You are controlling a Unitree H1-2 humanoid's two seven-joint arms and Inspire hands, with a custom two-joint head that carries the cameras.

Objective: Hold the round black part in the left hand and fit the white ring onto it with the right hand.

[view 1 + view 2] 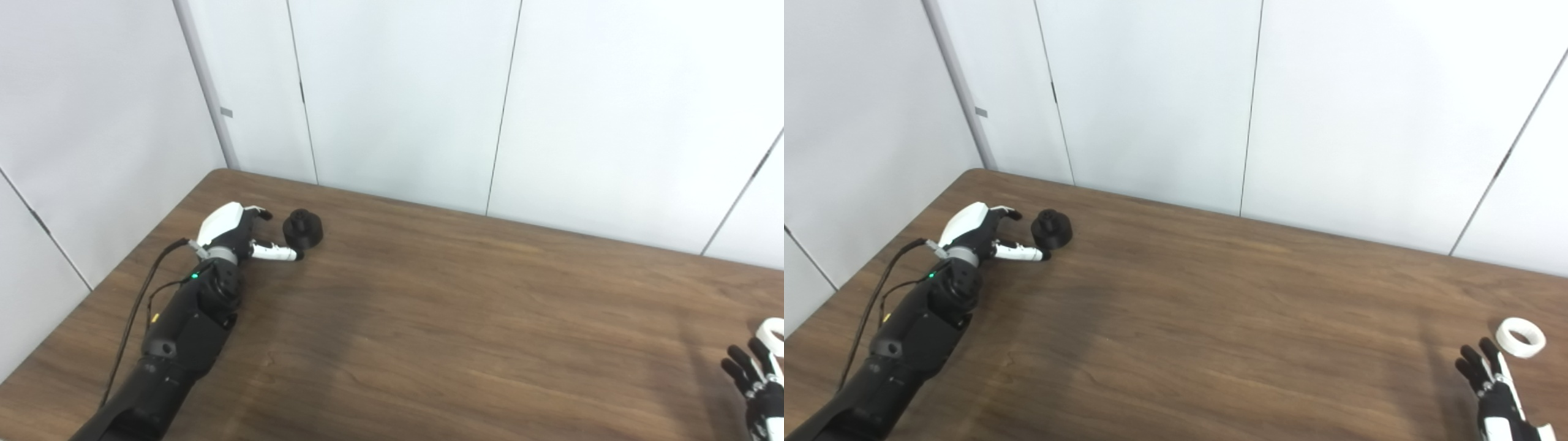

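In the left eye view, the small white plastic ring (773, 335) on the brown wooden table (465, 324) is cut by the right edge, only its left arc showing. The black-and-white right hand (1497, 392) is cropped at the near right corner in both views, its arm out of sight. The black left forearm (165, 349) runs off the bottom edge. At far left, the white-backed left hand (236, 236) hides its own palm, so contact with the round black stepped part (302, 229) cannot be judged; the part's far side is unseen.
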